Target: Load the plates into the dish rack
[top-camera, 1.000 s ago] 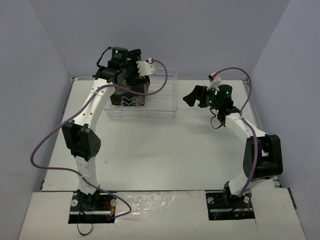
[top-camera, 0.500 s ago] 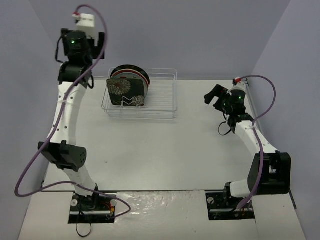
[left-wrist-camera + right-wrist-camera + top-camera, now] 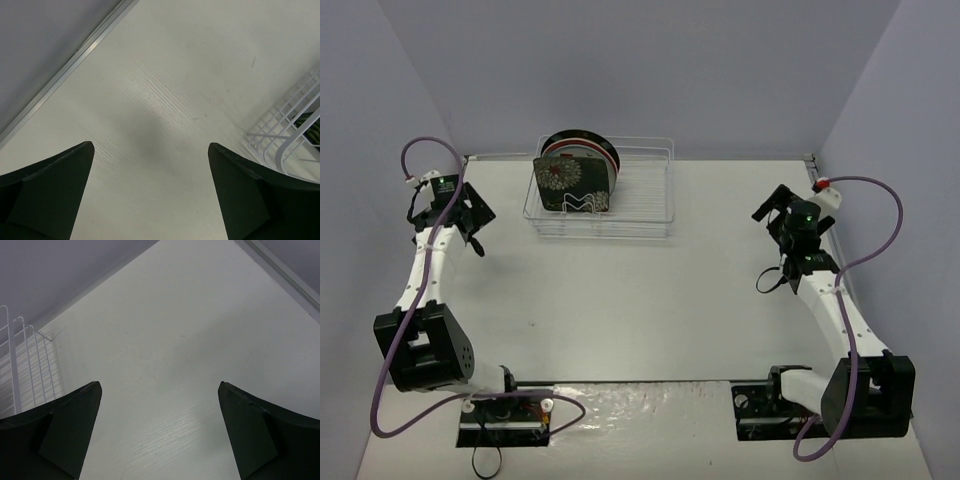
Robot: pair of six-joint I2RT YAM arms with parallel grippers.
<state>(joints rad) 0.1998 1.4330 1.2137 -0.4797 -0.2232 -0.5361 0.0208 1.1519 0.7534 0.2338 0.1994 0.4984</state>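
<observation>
The floral plate [image 3: 570,186] hides most of the plates [image 3: 586,143] behind it.

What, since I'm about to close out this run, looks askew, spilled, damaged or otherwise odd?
Nothing stands out. The plates stand on edge, bunched at the left end of the dish rack. The left gripper and right gripper are open and empty, well clear of it.
</observation>
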